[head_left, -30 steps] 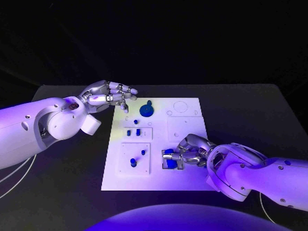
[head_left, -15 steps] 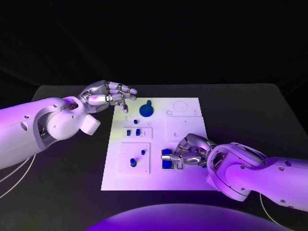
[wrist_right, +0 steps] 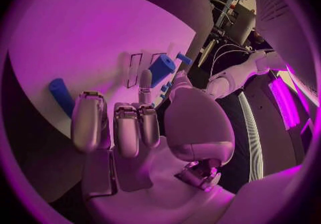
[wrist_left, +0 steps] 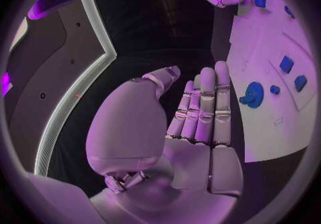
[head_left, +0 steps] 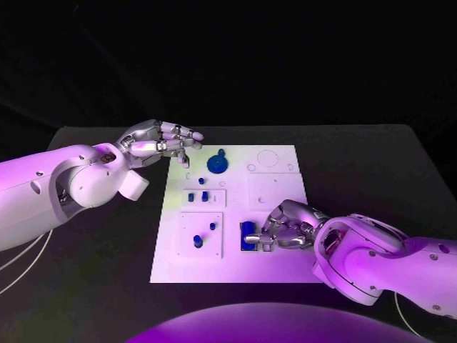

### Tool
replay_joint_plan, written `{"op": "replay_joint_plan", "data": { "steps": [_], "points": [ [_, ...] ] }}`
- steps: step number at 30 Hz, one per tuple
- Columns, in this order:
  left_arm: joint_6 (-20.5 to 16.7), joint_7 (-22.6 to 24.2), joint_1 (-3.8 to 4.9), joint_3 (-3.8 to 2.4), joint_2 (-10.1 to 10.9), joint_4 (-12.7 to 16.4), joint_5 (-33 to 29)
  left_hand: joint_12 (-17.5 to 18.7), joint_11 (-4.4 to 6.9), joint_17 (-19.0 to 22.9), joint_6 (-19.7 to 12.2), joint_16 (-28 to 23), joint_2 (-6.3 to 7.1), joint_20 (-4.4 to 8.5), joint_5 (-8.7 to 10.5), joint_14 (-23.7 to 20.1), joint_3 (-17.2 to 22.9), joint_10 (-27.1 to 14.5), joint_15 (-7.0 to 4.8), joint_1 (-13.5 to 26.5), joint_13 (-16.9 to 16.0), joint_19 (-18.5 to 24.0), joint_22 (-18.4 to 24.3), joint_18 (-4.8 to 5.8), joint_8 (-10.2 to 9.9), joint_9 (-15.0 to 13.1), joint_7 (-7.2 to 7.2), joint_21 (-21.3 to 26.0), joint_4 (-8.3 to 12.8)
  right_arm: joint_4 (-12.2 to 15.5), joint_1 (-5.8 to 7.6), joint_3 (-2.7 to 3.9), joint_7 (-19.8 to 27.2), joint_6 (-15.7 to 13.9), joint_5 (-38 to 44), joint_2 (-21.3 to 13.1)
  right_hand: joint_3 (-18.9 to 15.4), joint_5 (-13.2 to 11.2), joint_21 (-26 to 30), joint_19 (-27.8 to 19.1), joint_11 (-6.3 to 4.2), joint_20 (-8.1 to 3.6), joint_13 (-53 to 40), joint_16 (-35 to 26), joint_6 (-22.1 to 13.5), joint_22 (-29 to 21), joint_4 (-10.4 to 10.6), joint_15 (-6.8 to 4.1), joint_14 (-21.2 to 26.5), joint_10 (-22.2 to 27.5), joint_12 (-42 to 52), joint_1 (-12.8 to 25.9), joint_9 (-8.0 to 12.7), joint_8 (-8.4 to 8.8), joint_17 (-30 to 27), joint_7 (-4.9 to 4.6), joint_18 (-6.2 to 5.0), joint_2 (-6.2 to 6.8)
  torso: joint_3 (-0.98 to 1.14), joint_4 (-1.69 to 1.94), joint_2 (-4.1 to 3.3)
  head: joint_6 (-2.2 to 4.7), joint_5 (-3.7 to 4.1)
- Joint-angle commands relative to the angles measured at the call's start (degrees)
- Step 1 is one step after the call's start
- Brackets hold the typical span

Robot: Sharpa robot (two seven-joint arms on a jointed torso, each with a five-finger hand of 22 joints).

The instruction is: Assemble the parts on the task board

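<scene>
White and flat, the rectangular task board (head_left: 275,268) lies in the middle of the black table (head_left: 373,164). Several small blue parts sit on it: a round blue disc with a short stem (head_left: 218,163) near the far edge, two little blue blocks (head_left: 198,196) side by side in a recessed panel below it, and two small blue pegs (head_left: 203,234) in the near-left panel. A blue cylinder lies on its side in a slot near the board's near-right part. The silver right hand (head_left: 285,227) rests over the board just beside this cylinder, its fingers curled toward it; whether they actually pinch it I cannot tell. The silver left hand (head_left: 158,141) hovers by the board's far-left corner, fingers extended close together and holding nothing, as the left wrist view shows.
</scene>
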State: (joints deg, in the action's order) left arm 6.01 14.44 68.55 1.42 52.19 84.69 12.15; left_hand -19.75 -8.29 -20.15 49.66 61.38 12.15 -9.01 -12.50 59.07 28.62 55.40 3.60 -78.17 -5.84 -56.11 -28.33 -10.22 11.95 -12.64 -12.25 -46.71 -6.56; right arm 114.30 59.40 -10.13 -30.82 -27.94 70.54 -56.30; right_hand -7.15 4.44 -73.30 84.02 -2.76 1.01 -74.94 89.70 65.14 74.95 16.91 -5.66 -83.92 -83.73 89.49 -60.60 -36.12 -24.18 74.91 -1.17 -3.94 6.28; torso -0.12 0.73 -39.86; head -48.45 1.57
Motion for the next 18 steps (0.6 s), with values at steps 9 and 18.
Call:
{"op": "replay_joint_plan", "data": {
  "steps": [9, 18],
  "points": [
    [0.85, 0.2, 0.02, -0.01, -0.12, -0.05, 0.12, -0.23, 0.0, -0.02, -0.43, 0.12, 0.09, 0.02, -0.01, -0.29, -0.38, -0.46, 0.17, 0.48, -0.08, -0.23, 0.06, -0.35, -0.2, 0.09, 0.0, 0.21, 0.07, 0.66, 0.08, 0.01, 1.48, 3.59, 0.78, -0.61, 0.5, -0.11, -0.54, 1.9, -0.19, -0.54, -14.94, 0.28, -0.05, 11.23, -0.15, -0.37, -6.06, -6.21, 0.34, -4.27, -0.14, -0.81, 15.0, 0.25, 1.04, -0.17, -0.05, 0.09, -0.03, 0.04, 0.0],
    [0.86, 0.19, 0.02, 0.0, -0.06, 0.0, 0.12, -0.23, 0.0, -0.02, -0.43, 0.12, 0.09, 0.02, -0.01, -0.29, -0.38, -0.46, 0.17, 0.48, -0.08, -0.23, 0.06, -0.35, -0.2, 0.09, 0.0, 0.21, 0.07, -0.36, 0.1, 0.01, 0.8, 4.08, 0.94, -0.03, 0.73, -0.26, -0.73, 1.95, -0.26, -0.6, -14.96, 0.3, -0.08, 11.27, -0.16, -0.43, -6.08, -6.22, 0.36, -5.66, -0.2, -1.0, 15.09, 0.32, 1.08, -1.67, -0.06, 0.14, -0.1, -0.05, -0.07]
  ]
}}
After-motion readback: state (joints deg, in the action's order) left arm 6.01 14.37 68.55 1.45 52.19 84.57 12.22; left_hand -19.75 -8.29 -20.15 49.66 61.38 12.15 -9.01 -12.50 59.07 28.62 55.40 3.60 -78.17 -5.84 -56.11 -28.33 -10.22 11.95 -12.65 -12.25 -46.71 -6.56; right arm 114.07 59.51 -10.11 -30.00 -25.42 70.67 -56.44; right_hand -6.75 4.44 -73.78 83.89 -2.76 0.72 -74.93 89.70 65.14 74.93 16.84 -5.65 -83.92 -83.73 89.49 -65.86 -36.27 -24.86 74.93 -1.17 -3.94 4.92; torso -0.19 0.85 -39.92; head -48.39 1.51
